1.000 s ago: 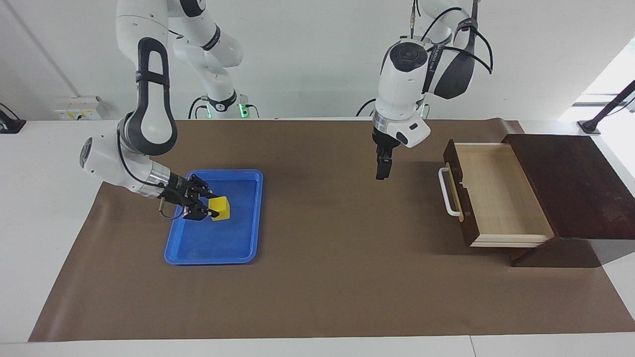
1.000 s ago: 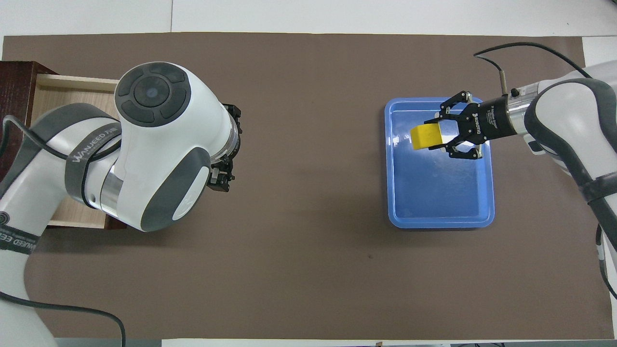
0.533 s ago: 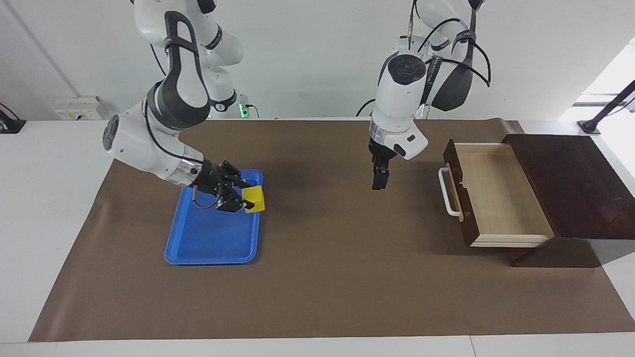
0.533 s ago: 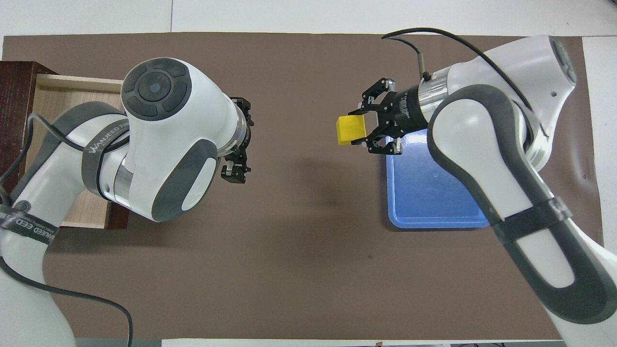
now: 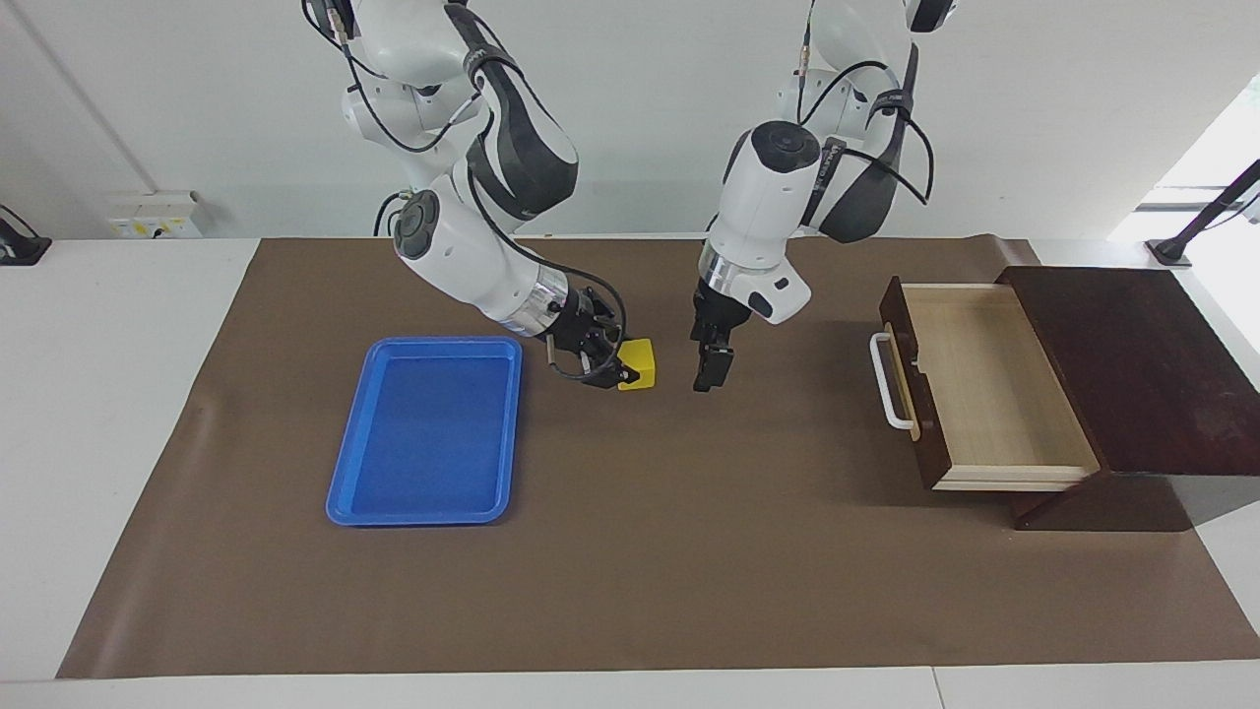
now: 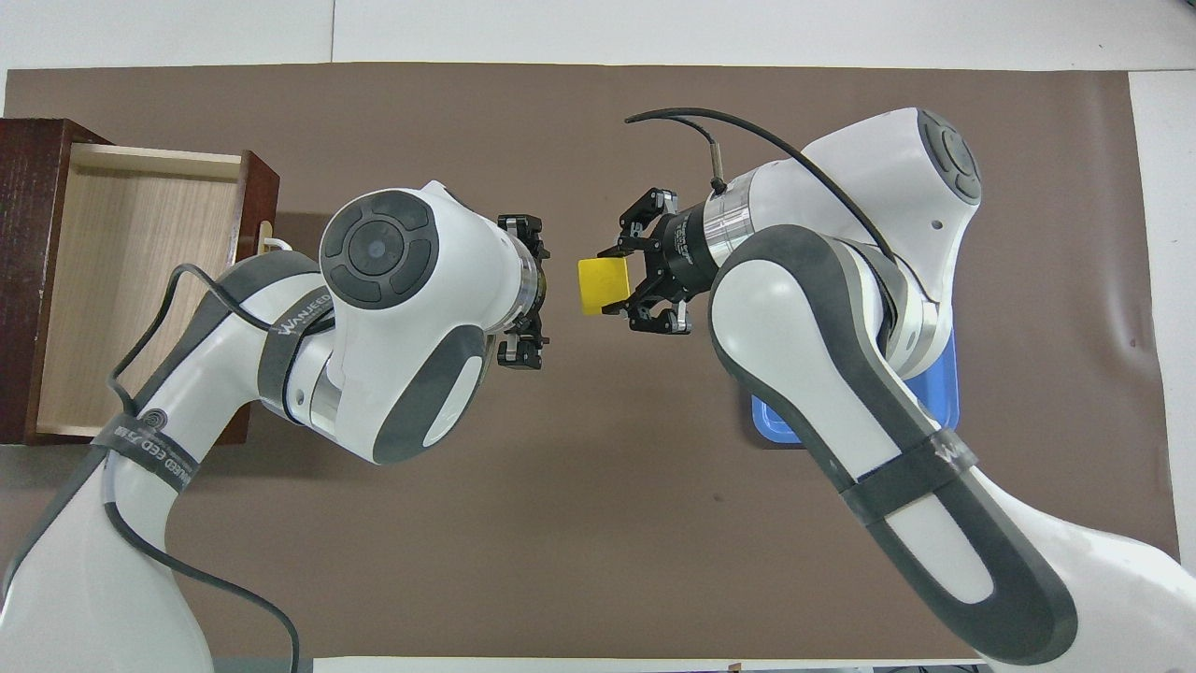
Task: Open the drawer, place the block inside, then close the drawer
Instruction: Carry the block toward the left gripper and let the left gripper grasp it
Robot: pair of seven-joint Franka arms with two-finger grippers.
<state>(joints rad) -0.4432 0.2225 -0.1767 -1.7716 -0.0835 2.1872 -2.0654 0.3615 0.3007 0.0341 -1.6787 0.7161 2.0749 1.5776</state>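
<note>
Now the right end effector grips the block.

A plain white wall rises just past the robots' edge of the white table. A brown mat covers most of that table, leaving pale margins at each end. A socket box sits on the wall, toward the right arm's end of the table; bright daylight enters at the left arm's end
</note>
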